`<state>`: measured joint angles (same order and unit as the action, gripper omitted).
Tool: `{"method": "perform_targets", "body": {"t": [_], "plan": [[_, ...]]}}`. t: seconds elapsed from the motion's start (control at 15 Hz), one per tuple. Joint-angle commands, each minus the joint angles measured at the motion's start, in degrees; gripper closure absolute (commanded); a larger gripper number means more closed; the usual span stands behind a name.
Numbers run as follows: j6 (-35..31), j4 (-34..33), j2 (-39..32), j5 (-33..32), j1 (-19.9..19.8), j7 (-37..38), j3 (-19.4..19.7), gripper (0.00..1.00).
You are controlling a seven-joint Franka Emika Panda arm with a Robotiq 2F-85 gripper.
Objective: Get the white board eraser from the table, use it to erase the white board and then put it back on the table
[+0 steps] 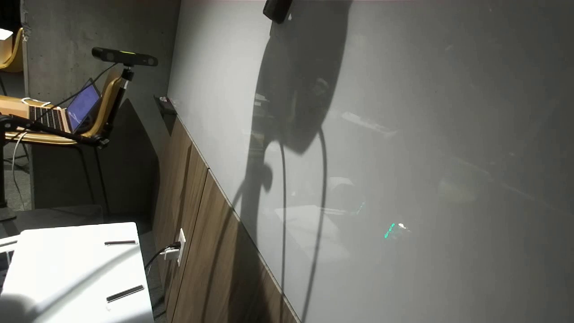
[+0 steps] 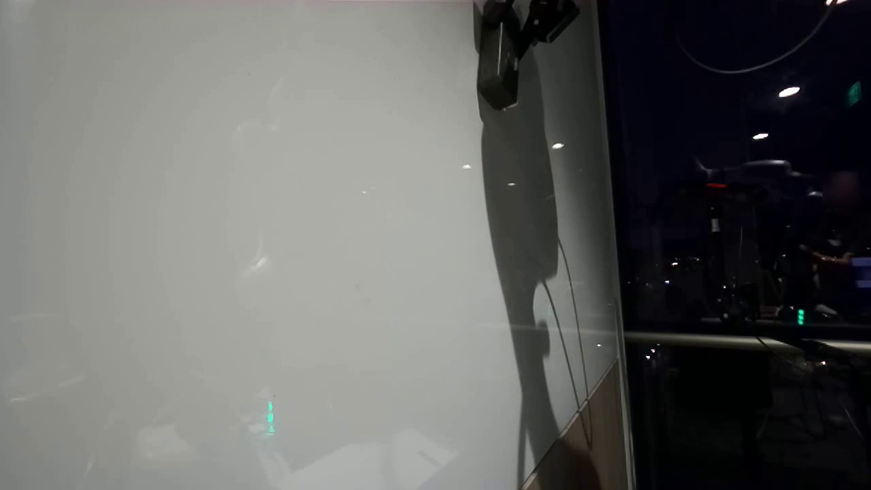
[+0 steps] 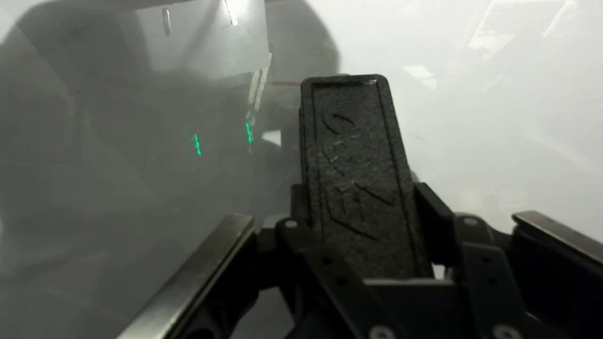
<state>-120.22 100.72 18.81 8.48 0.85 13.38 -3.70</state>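
Note:
The dark grey-black white board eraser (image 3: 348,127) reaches forward between my fingers in the wrist view. My gripper (image 3: 365,212) is shut on its two long sides. The eraser also shows at the top edge in both exterior views (image 1: 277,11) (image 2: 499,68), hanging end down, with part of the gripper above it in one of them. The white board (image 1: 426,112) fills much of every view (image 2: 306,238) (image 3: 509,122). A thin red line on it shows beside the eraser's far end in the wrist view. I cannot tell whether the eraser touches the board. The white table (image 1: 67,264) stands at lower left in an exterior view.
Two thin dark strips (image 1: 125,293) lie on the table. Brown wood panelling (image 1: 219,251) with a plugged socket (image 1: 180,246) runs below the board. A laptop (image 1: 83,107) and a camera on a stand (image 1: 125,57) are further back. Dark glass (image 2: 714,272) borders the board.

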Motion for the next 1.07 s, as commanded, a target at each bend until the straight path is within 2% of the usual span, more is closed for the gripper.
{"method": "perform_targets", "body": {"t": [0.0,0.27,1.0], "plan": [[-3.9,3.3,-2.0,1.0,1.1,1.2,-1.2,0.69],[-6.1,6.7,-3.8,-0.3,1.0,0.8,-1.4,0.69],[-4.5,3.3,-9.6,-0.6,-1.6,-3.0,4.1,0.69]]}}
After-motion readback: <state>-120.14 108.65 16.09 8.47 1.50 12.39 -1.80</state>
